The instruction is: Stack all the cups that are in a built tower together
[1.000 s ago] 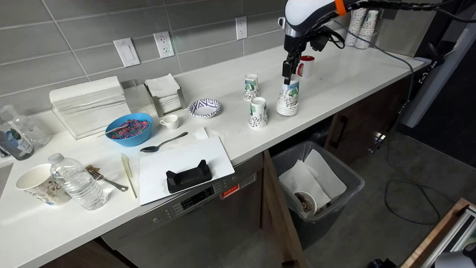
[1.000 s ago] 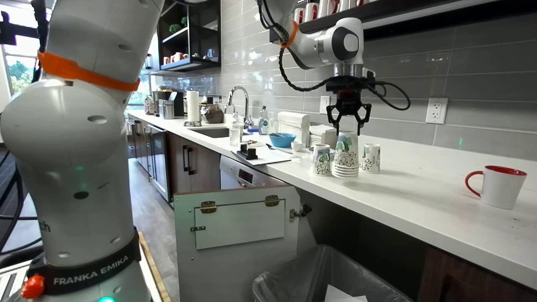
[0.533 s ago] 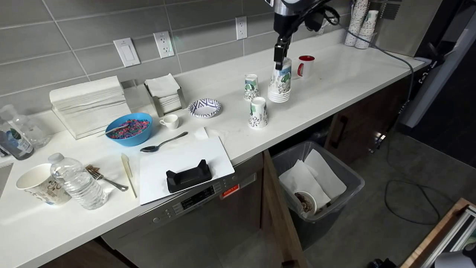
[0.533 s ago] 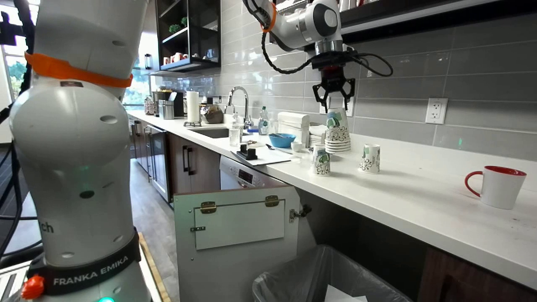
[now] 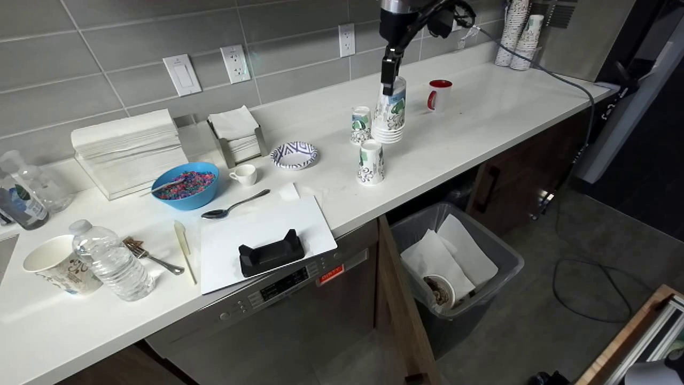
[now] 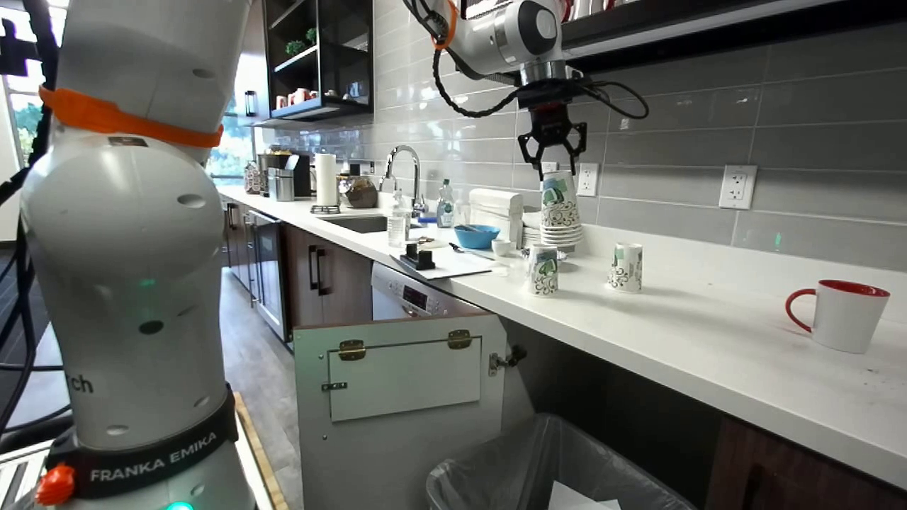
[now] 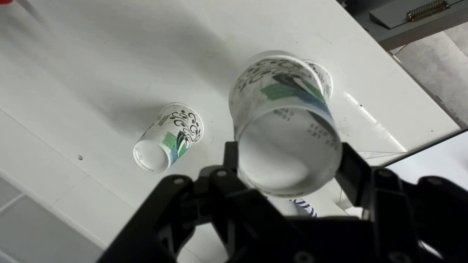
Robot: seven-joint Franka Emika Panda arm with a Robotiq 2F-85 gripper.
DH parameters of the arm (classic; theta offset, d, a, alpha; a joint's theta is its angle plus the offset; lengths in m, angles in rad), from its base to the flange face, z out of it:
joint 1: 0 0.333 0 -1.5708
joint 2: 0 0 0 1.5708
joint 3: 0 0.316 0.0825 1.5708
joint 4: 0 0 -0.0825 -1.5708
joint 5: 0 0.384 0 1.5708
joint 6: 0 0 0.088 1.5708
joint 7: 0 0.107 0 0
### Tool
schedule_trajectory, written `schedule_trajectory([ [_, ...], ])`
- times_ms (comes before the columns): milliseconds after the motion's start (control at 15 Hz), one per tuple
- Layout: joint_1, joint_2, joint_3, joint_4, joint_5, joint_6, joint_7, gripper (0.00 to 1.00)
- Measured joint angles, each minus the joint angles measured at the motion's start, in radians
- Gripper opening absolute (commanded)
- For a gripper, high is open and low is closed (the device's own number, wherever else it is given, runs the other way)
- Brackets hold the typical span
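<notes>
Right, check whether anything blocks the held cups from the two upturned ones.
Nothing visible does. The claw holds the nested cups upside down, raised; the wall-side cup and the edge-side cup both show bare upturned bases, and no object appears between.

A nested stack of white paper cups (image 6: pixel 560 209), printed with green and blue patches and dark scrolls, is held base-up in the gripper (image 6: pixel 558 173), above the worktop (image 6: pixel 708 304); several rims are layered at its lower end; on the worktop an edge-side cup (image 6: pixel 544 271) and a wall-side cup (image 6: pixel 626 269), alike in print, are stood upside down, near each other yet apart.
</notes>
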Motion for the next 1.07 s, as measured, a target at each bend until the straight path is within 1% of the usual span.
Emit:
schedule_trajectory([
  [533, 0.013, 0.06, 0.012, 0.054, 0.0, -0.01, -0.027, 0.41],
  [1067, 0.025, 0.109, 0.027, 0.135, 0.0, -0.071, -0.059, 0.41],
])
